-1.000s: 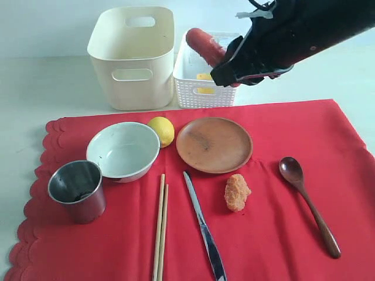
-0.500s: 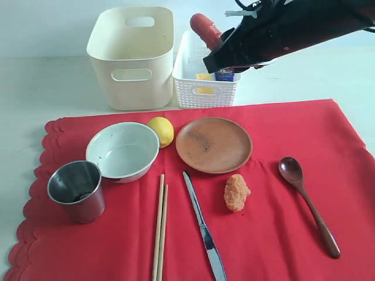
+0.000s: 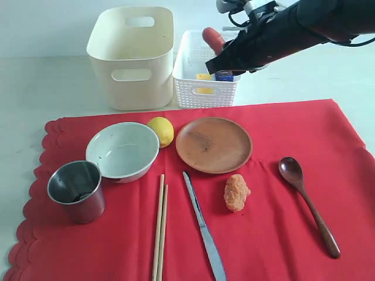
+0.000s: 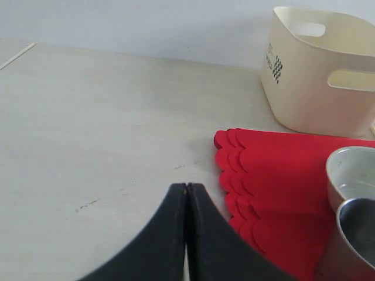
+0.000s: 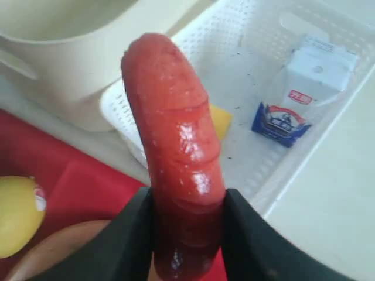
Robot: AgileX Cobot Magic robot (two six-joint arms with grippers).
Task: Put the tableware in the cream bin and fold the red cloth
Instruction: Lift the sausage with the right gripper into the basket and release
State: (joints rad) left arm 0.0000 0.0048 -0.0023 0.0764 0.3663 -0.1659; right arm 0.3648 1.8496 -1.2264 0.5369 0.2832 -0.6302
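Our right gripper [image 5: 187,231] has carried the sausage [image 3: 212,40] up and back, so that it now hangs over the white perforated basket [image 3: 205,93]; its jaws stand partway closed, clamped on the lower end of the sausage, which sticks up between them. A second ago the arm sat lower and nearer the camera, hiding the basket's right half, whereas now the milk carton [image 3: 224,75] and the yellow cheese [image 3: 204,77] inside show plainly. We judge this a clearing step: the food goes to the basket, and a release looks near. Our left gripper [image 4: 186,234] is pressed shut with nothing in it, above bare tabletop just beside the scalloped edge of the red cloth [image 3: 281,234]. Nothing else has moved: the white bowl [image 3: 123,151], steel cup [image 3: 77,190], brown plate [image 3: 214,144], chopsticks [image 3: 160,225], knife [image 3: 204,231] and wooden spoon [image 3: 307,205] lie on the cloth as before, with the lemon [image 3: 162,130] and nugget [image 3: 237,192] among them. The cream bin [image 3: 133,64] stands behind the cloth, left of the basket, no tableware visible in it, and the cloth lies flat and unfolded, so the task proper has hardly begun
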